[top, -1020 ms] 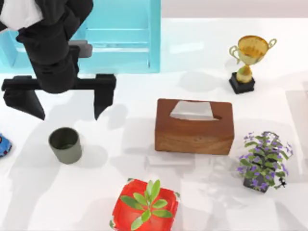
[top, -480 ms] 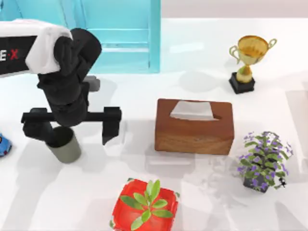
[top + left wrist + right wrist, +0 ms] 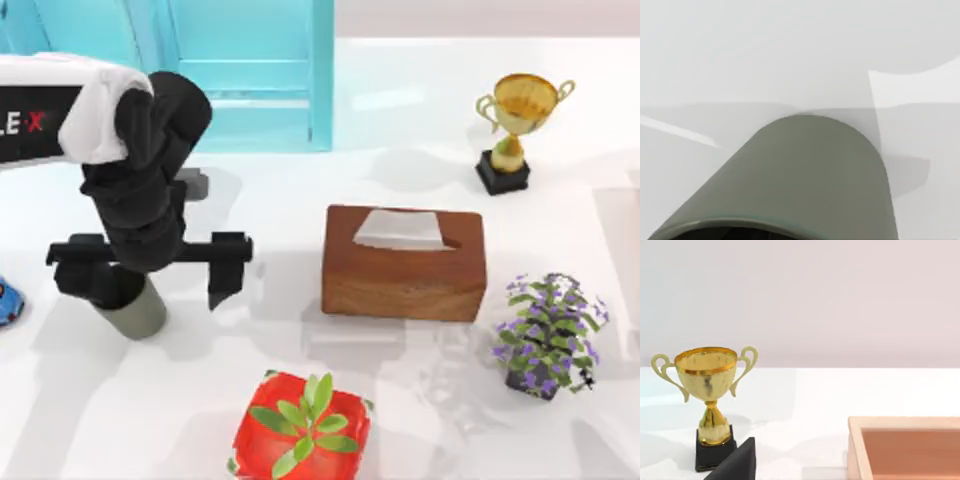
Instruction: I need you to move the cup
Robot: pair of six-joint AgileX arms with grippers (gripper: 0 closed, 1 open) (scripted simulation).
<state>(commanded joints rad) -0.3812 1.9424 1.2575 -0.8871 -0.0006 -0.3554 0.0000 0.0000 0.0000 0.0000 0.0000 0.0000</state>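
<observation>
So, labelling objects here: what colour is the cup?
Plain grey-green cup, clearest in the left wrist view.

The left arm [image 3: 60, 115] is white with red lettering, ending in a black gripper [image 3: 148, 272].

Our left gripper [image 3: 150, 270] covers the cup [image 3: 135, 312] from above — we see only its lower wall and part of the mouth. In our left wrist view the cup's [image 3: 810, 175] rim is cut by the frame's edge. At the table's [image 3: 420, 400] left edge a small blue object [image 3: 8, 300] is clipped — too little shows to name it.
</observation>
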